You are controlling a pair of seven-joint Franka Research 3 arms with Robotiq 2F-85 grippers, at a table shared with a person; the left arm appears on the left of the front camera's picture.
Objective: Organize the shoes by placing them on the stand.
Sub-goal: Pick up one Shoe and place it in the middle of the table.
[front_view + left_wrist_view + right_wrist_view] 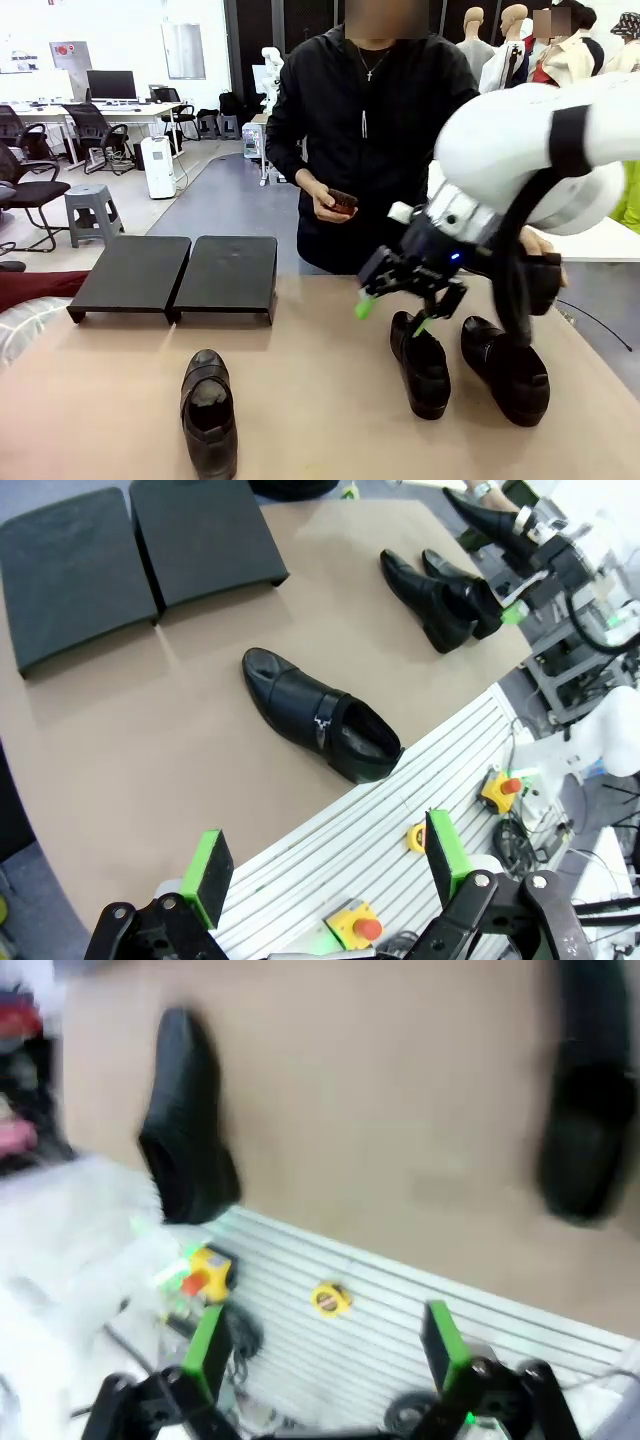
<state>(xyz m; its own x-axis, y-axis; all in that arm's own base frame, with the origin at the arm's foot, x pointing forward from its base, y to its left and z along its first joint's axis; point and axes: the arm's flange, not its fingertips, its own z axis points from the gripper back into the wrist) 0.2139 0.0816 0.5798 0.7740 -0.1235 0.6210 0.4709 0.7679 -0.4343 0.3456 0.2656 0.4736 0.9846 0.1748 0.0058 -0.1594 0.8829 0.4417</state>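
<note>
Just below the spread, empty right jaws, one shoe (420, 365) lies near a second shoe (505, 370), so a skewed descent could shove either; the left jaws gape too.

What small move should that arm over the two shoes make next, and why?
Probably move the right gripper, whose jaws stand open, left toward the lone shoe. The stand holds no shoes yet, and the lone shoe looks nearest to it.
</note>
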